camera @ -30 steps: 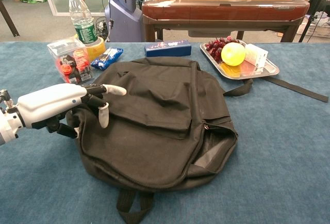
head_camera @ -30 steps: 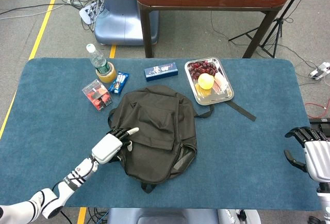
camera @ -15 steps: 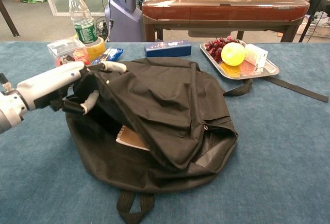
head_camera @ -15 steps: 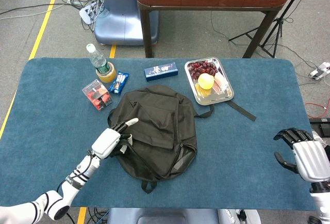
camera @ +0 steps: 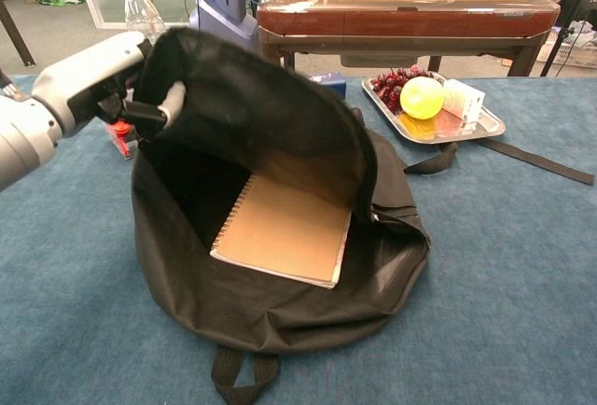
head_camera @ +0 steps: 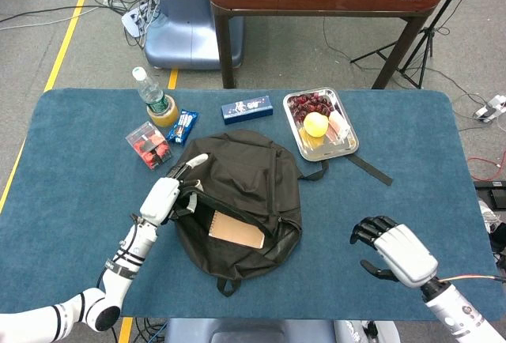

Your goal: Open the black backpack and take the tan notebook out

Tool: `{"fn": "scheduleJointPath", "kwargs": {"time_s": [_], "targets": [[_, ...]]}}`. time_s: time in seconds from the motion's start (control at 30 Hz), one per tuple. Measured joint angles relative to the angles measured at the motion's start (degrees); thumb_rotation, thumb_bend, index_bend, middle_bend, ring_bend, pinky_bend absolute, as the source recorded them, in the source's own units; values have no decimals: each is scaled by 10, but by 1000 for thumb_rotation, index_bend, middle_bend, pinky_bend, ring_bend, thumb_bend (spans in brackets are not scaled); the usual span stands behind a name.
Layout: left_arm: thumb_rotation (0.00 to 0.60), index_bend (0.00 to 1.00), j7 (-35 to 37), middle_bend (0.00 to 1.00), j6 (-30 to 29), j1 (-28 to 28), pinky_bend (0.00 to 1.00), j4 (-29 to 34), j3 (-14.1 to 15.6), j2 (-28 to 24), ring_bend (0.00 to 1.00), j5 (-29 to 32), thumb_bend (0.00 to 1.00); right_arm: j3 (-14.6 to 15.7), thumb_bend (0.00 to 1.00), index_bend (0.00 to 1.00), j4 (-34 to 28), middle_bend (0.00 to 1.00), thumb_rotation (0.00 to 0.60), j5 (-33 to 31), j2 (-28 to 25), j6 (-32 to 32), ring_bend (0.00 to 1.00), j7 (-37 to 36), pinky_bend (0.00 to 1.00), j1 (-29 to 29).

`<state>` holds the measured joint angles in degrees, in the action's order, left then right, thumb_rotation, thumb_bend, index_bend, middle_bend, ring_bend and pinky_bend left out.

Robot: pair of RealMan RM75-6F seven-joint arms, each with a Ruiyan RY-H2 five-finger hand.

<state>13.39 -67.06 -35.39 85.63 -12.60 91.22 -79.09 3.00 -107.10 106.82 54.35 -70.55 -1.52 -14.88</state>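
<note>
At the left edge of the bag, the fingers of the left hand curl tight around the top flap of the backpack and hold it up. The bag is wide open. Inside it, flat on the bottom layer, lies the notebook, with its wire spine on the left.

The right hand hovers over the table, well apart from the bag. Its fingers are spread and a bit bent, and it holds nothing.

I think the job now is to keep the flap high while the right hand comes over to get the notebook. The left hand should hold firm, so the flap does not drop onto the notebook. The right hand should come in from the open side, slide under the free edge of the cover, and pull gently.

Some things are hard to see. The lifted flap blocks most of the snacks and the bottle in the chest view. The far corner of the notebook sits in the flap's shadow. The right hand does not show in the chest view at all.
</note>
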Motion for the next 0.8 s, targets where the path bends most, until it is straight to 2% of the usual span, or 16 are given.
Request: {"fn": "scheduleJointPath", "kwargs": {"time_s": [0.23,0.37,0.53,0.8], "targets": [[600,603,-19,102,15,-7,125,33,-33,-3,75,56,648,17,304,407,-9,340,600,33,26,61,249,-28,309,-51],[600,594,-36,102,18,-10,125,46,-41,-1,75,75,647,18,304,350,-8,340,600,38,56,99,249,-30,310,-81],[600,587,-53,102,17,-12,123,58,-46,-1,70,88,646,5,304,312,-1,330,600,21,100,141,231,-25,310,-115],[600,583,-74,102,10,-13,121,68,-53,3,69,104,646,-33,302,236,33,281,600,-46,183,200,187,-6,310,-166]]}}
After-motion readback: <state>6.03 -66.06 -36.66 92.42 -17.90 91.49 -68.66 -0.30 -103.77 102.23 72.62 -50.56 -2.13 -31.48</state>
